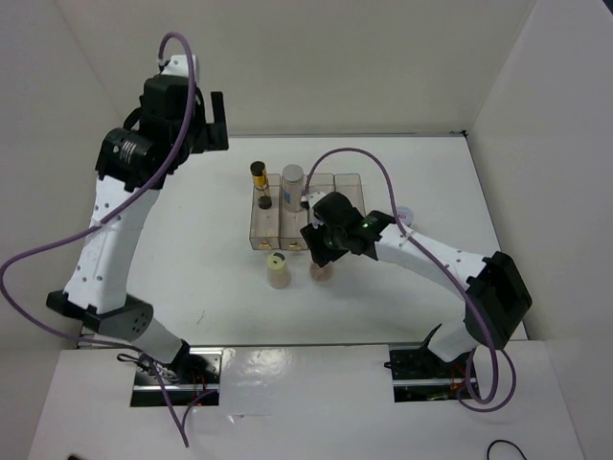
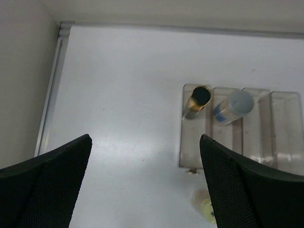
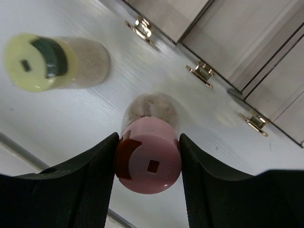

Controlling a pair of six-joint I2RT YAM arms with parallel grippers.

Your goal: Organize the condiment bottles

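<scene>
Gripping the small brown cylindrical pink-lidded spice bottle, the right gripper has its jaws closed against both sides of the lid. From above, the gripper hides most of that bottle, so it is hard to say whether it rests on the white table. At its 9 o'clock, just beside it, stands the beige yellow-lidded bottle. At 12 o'clock from both lies a row of four clear rectangular plastic bins. The dark bottle with a gold band stands in the leftmost bin and the white grey-lidded bottle in the next. At 10 o'clock from the bins, the left gripper hangs with jaws wide apart, holding nothing.
</scene>
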